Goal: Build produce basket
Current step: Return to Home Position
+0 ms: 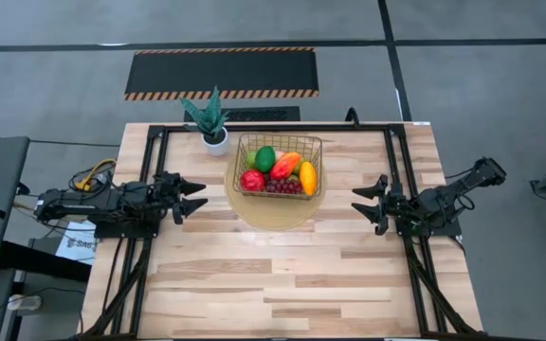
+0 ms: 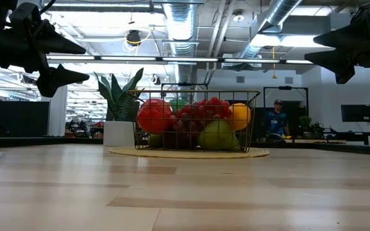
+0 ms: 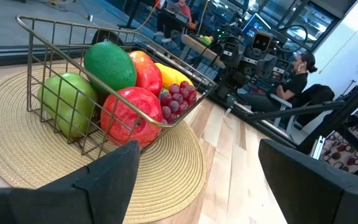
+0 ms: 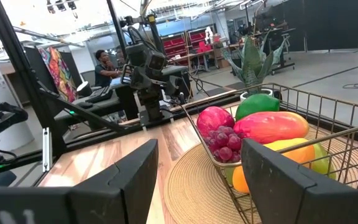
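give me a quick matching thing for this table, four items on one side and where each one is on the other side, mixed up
Things:
1. grapes
2. potted plant
3. round woven mat
4. left gripper

Places:
a. lying flat under the basket
b. open, in the air to the left of the basket
c. inside the basket
d. standing on the table, just outside the basket's far left corner

Pairs: 1-c, 2-d, 3-a, 4-b
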